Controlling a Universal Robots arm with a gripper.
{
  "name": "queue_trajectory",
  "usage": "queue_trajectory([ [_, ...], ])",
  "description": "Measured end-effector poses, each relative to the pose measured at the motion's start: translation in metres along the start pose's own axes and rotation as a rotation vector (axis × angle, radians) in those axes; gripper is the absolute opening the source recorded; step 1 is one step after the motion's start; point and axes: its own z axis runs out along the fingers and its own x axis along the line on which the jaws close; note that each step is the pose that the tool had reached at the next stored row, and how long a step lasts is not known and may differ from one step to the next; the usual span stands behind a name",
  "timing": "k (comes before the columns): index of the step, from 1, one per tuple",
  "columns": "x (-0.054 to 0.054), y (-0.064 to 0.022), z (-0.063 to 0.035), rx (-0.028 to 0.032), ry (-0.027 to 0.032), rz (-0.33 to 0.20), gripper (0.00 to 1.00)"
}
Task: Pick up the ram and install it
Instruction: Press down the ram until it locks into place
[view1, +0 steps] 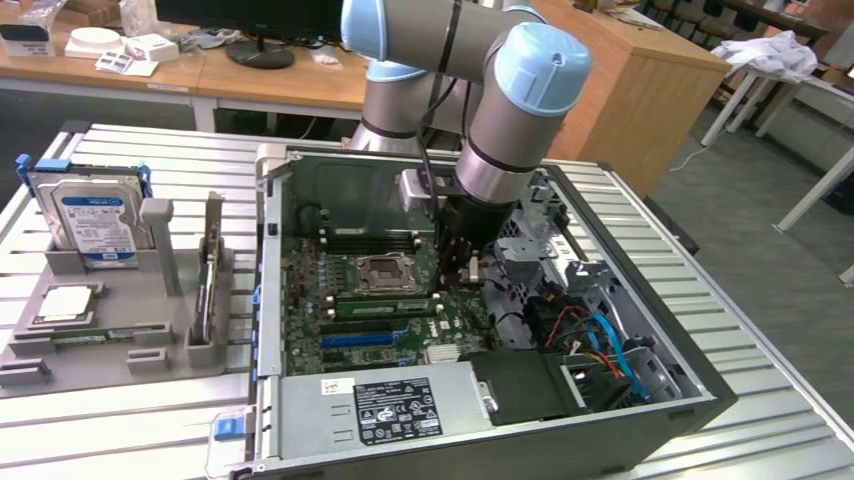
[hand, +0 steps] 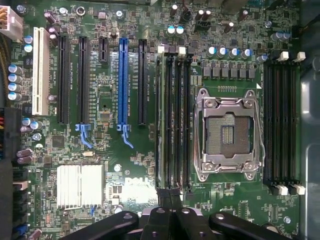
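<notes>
1. The open dark-grey steel computer case (view1: 627, 430) holds a large green motherboard (hand: 107, 145). In the exterior view, a silver labelled power-supply box (view1: 387, 405) sits at six o'clock of the board and coloured cables (view1: 601, 340) lie at four o'clock.
2. The grey plastic parts tray (view1: 107, 365), at nine o'clock of the case, holds a silver blue-labelled hard drive (view1: 94, 215) standing upright. A square silver processor chip (view1: 67, 303) lies flat in it.
3. The black two-finger gripper (hand: 170, 196) is pinched narrow with nothing visible between its tips. It is poised over one end of a memory-slot bank.
4. The ram (view1: 380, 306), a long thin green circuit-board stick, appears to stand on edge in a slot at six o'clock of the square metal processor socket (view1: 380, 270). I judge it light and stiff but brittle if bent. It is best held by its bare long edge or short ends, never by the chips or contacts.
</notes>
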Motion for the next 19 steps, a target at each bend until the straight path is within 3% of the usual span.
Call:
queue_trajectory([
  [19, 0.001, -0.0002, 0.0113, 0.0000, 0.0000, 0.000, 0.11],
])
